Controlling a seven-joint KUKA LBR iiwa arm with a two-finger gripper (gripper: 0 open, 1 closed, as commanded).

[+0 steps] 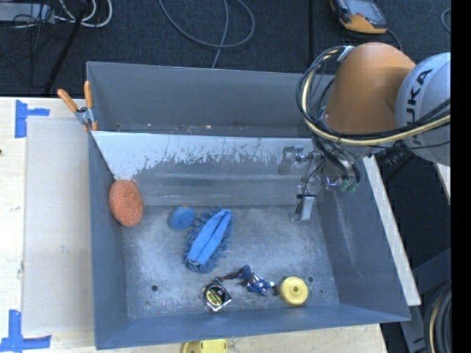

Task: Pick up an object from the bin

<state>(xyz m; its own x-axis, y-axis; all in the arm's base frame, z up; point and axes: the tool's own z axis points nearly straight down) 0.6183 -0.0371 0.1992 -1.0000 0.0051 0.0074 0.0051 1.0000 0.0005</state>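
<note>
The gripper (302, 212) hangs in the rear right part of the bin (221, 109). To its left lie a ribbed bundle (209, 239), a small lump (181, 218) just beside that, and an oval sponge (126, 202) by the far left wall. In front of the gripper, along the near wall, sit a round disc (294, 291), a small toy (254, 282) and a tape measure (216, 296).

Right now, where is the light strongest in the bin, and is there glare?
Camera view: the brightest band runs along the lower far wall of the bin, ending near the claw; the wall above it is in shade; the floor is evenly lit, the orange oval lump and blue ribbed cloth cast only soft shadows; no strong glare.
</note>
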